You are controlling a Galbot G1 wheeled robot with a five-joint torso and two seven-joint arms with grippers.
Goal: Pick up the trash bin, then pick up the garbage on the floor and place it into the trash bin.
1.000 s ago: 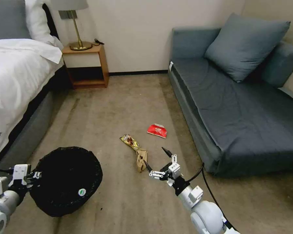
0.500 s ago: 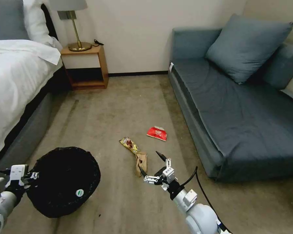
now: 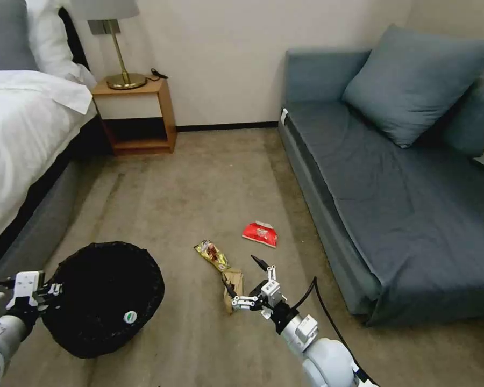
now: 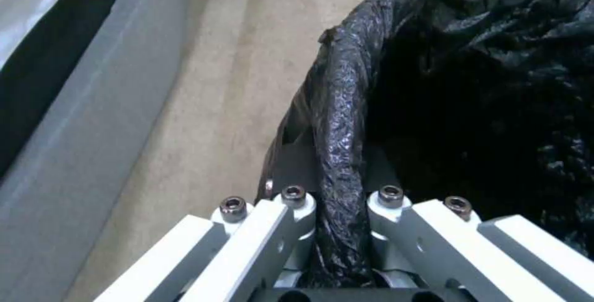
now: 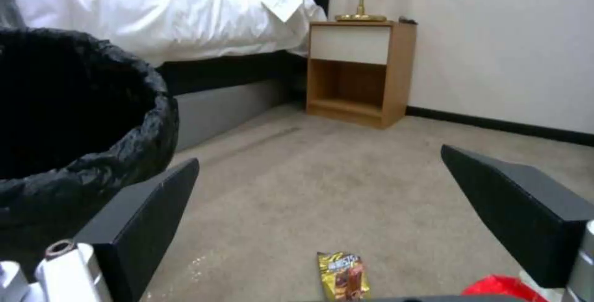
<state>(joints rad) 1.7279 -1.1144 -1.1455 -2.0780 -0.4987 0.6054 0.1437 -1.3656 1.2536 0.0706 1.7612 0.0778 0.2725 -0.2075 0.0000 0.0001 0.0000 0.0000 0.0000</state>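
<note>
Bin (image 3: 103,298) at lower left, clamped at its bag-covered rim by left gripper (image 3: 47,291). Right gripper (image 3: 243,279) spread wide at lower centre over brown wrapper (image 3: 233,281); likely light, crumply, best pinched mid-body.

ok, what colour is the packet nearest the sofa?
Red with some white, the packet on the carpet; clearest in the head view.
</note>
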